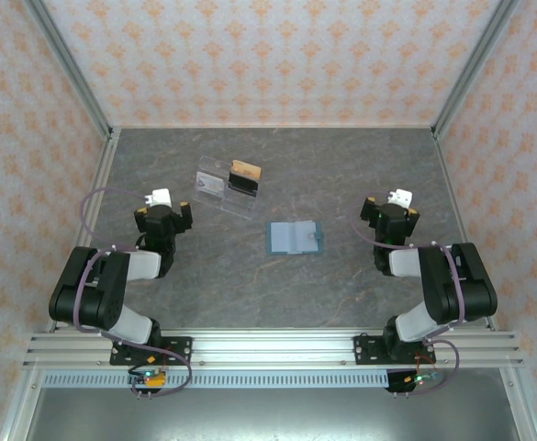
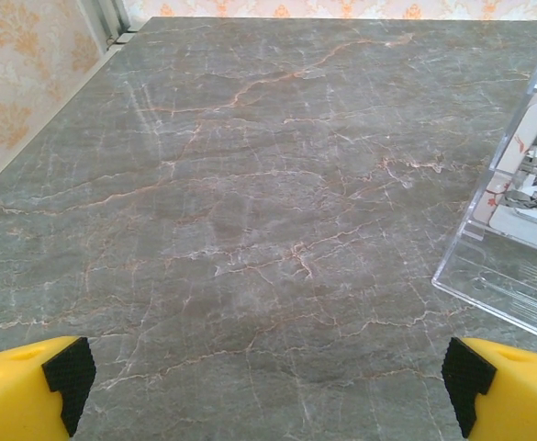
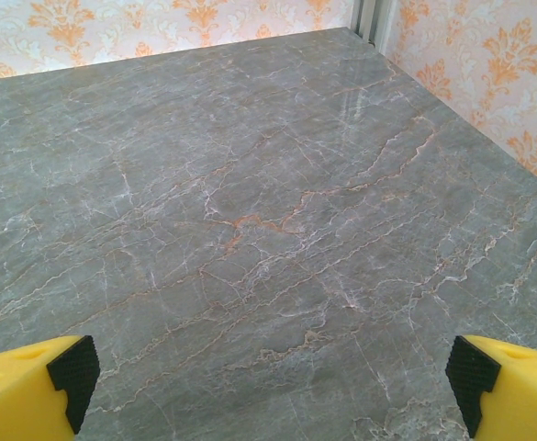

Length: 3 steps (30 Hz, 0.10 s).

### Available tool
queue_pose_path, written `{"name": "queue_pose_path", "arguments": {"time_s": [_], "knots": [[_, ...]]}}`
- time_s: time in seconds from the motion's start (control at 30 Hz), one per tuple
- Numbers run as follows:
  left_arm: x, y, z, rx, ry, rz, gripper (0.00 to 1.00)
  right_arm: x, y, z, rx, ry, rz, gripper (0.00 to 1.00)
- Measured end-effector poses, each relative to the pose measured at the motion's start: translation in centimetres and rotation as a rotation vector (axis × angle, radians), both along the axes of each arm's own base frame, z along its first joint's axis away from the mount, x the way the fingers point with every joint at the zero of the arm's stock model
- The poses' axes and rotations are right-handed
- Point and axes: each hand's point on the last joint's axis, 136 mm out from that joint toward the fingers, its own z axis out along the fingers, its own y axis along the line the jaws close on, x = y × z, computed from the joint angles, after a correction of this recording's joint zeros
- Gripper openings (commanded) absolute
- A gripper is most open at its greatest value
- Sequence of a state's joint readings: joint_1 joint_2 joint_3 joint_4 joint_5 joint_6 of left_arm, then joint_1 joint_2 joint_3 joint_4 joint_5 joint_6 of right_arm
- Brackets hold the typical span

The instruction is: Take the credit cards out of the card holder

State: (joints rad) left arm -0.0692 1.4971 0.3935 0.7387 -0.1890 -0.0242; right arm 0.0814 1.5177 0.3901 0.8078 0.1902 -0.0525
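The teal-blue card holder [image 1: 293, 237] lies open like a book on the marble table [image 1: 277, 294], between the two arms. In the clear plastic tray [image 1: 228, 186] behind it lie a pale grey card [image 1: 209, 182], an orange-brown card [image 1: 246, 169] and a black card [image 1: 241, 185]. My left gripper [image 1: 164, 213] hovers left of the tray, open, nothing between its yellow fingers [image 2: 29, 390]. The tray's corner [image 2: 511, 220] with a pale card [image 2: 534, 184] sits at that wrist view's right edge. My right gripper [image 1: 392, 213] is right of the holder, open and empty, with wide-apart fingers [image 3: 511, 390].
Patterned walls with metal corner posts [image 1: 71, 78] close in the table on three sides. An aluminium rail [image 1: 268, 347] carrying the arm bases runs along the near edge. Bare marble lies in front of both grippers [image 3: 250, 239].
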Motion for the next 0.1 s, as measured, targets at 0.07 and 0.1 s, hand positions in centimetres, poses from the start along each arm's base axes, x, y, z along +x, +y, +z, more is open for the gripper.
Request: {"name": "queue_pose_path", "arguments": {"time_s": [0.07, 0.1], "knots": [[0.09, -0.1, 0.07, -0.002, -0.002, -0.006, 1.0, 0.0, -0.01, 0.0, 0.0, 0.0, 0.0, 1.0], [0.13, -0.13, 0.11, -0.003, -0.003, -0.007, 1.0, 0.0, 0.0, 0.0, 0.0, 0.0, 0.0, 1.0]]}}
